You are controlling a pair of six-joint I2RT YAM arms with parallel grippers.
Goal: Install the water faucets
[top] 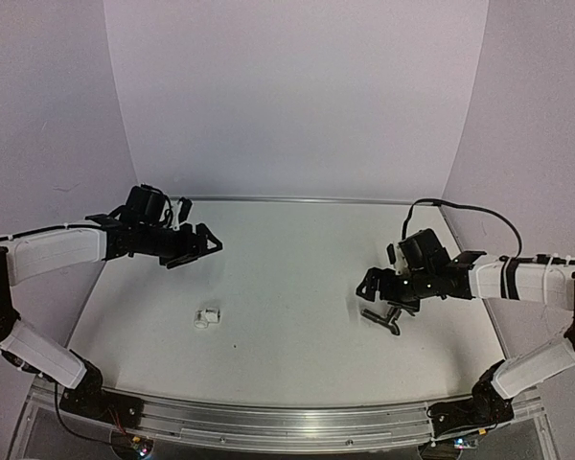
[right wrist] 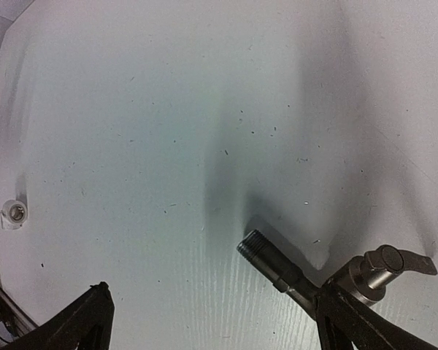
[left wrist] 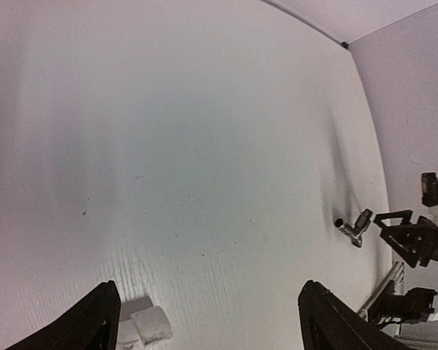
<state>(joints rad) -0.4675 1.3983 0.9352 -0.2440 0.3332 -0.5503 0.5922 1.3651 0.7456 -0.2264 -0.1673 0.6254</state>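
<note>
Hovering low over the right side of the bench (top: 287,249), your right fingers (right wrist: 354,324) stand spread wide and hold nothing. The water faucet (right wrist: 314,281) lies on its side just beneath them, off-centre beside one finger, its threaded stem slanting left toward the white fitting (top: 208,317). Whether finger and tap touch cannot be told. Your left fingers (left wrist: 95,321), also spread and empty, hang over by that fitting. The right arm is plainly nearer; centre its gap across the stem.
</note>
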